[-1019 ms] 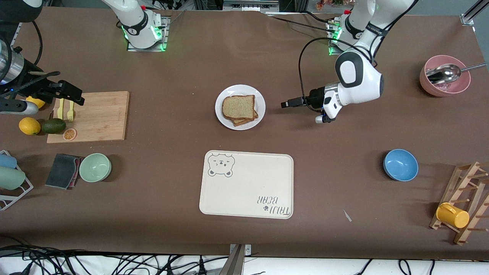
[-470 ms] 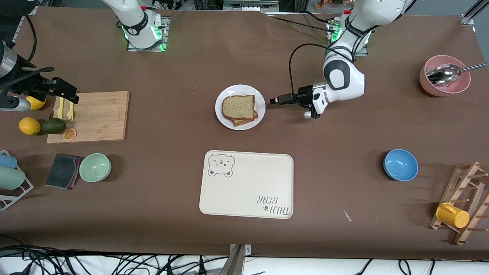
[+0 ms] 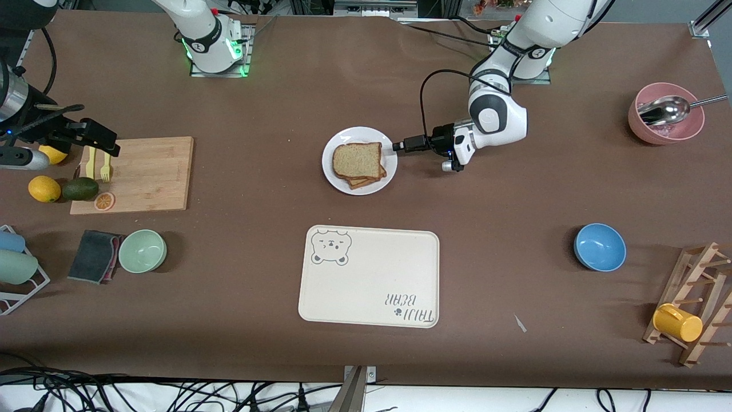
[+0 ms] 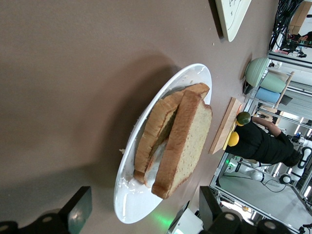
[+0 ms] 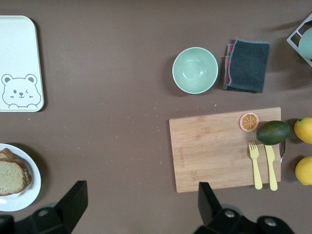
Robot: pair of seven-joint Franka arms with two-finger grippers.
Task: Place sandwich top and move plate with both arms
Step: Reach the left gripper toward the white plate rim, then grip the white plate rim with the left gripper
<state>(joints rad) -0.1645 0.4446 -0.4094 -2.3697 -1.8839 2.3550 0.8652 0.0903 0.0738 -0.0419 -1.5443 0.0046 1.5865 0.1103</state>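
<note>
the plate [image 3: 332, 171] holds the sandwich top [image 3: 357, 159]; left claw [image 3: 397, 147] spread at its rim.

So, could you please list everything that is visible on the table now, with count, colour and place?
sandwich top: 1, tan, on stacked slices on the plate
plate: 1, white, table middle
tray: 1, cream, nearer the camera than the plate
cutting board: 1, wooden, toward the right arm's end
blue bowl: 1, toward the left arm's end
left gripper: open, at the plate's rim
right gripper: open, over the cutting board's edge
</note>
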